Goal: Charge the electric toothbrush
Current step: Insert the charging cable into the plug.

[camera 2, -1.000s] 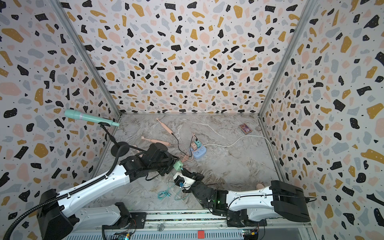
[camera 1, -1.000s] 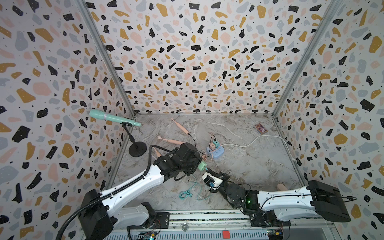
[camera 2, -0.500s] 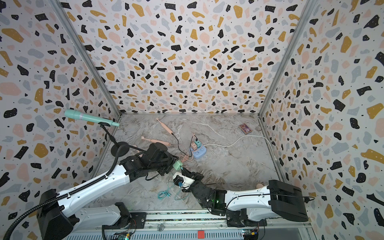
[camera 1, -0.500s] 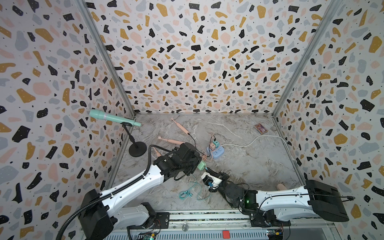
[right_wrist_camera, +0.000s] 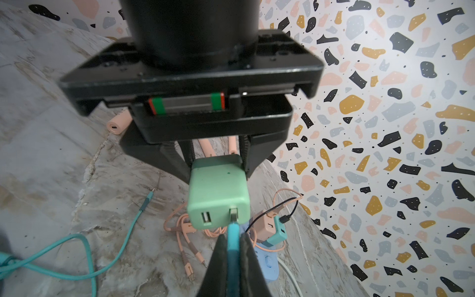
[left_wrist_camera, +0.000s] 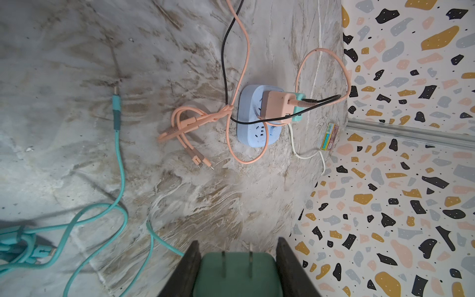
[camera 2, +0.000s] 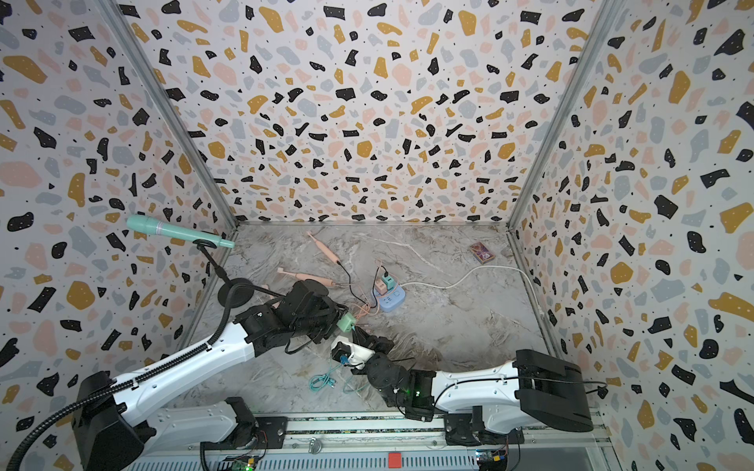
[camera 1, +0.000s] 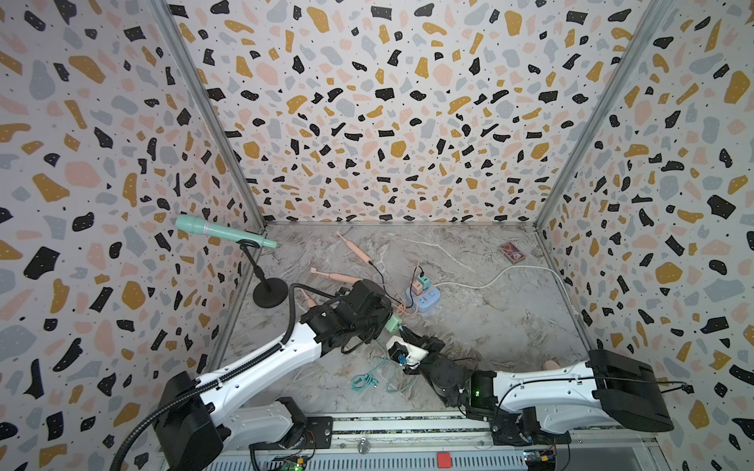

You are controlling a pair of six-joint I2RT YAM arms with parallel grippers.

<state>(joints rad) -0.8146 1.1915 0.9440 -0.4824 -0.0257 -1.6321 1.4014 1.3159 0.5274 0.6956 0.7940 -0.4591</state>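
Terrazzo-speckled walls (camera 1: 387,102) box in a grey, marble-veined worktop (camera 1: 489,326). The pink electric toothbrush (camera 1: 336,277), a smooth, slender, tapered cylinder, lies flat toward 11 o'clock, its long axis roughly 9-to-3 and its bristle head pointing to 9. The left gripper (left_wrist_camera: 237,259) is partly closed on a matte, rounded green charger (right_wrist_camera: 218,195), whose two metal prongs face away from the right gripper, with the blue power strip (left_wrist_camera: 254,133) at its 2 o'clock. The right gripper (right_wrist_camera: 232,241) is pinched tight on the plug of the teal cable (left_wrist_camera: 120,164), with the plug's tip at one of the charger's USB ports.

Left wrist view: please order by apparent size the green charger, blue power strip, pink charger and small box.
1. green charger: looks largest, but it is nearest the camera, so its true size is unsure.
2. blue power strip
3. pink charger
4. small box
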